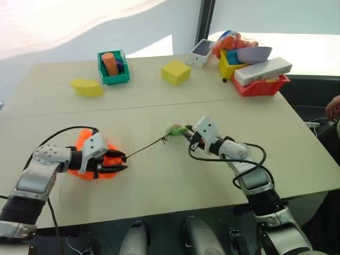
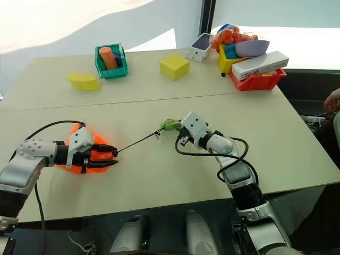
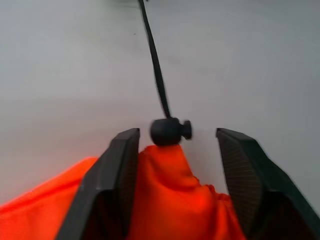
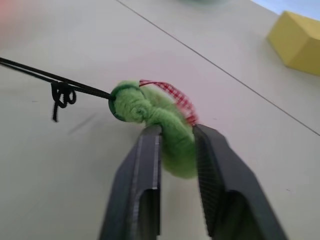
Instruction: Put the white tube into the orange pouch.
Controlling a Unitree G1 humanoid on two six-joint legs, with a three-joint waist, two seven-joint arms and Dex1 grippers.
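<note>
The orange pouch [image 1: 85,154] lies near the table's front left. Its gathered mouth and black cord lock [image 3: 169,131] sit between the spread fingers of my open left gripper [image 1: 121,162]. The black drawstring [image 1: 146,147] runs in a straight line across the table to a green fuzzy ball [image 4: 150,107]. My right gripper [image 4: 177,130] is closed on that ball, holding it above the table's middle. The white tube is out of view.
At the back stand a green bin with an orange cylinder [image 1: 113,68], a yellow wedge [image 1: 86,87] and a yellow block [image 1: 176,72]. A red bin with a long white box [image 1: 263,71] is at the back right. A person's hand [image 1: 333,106] shows at the right edge.
</note>
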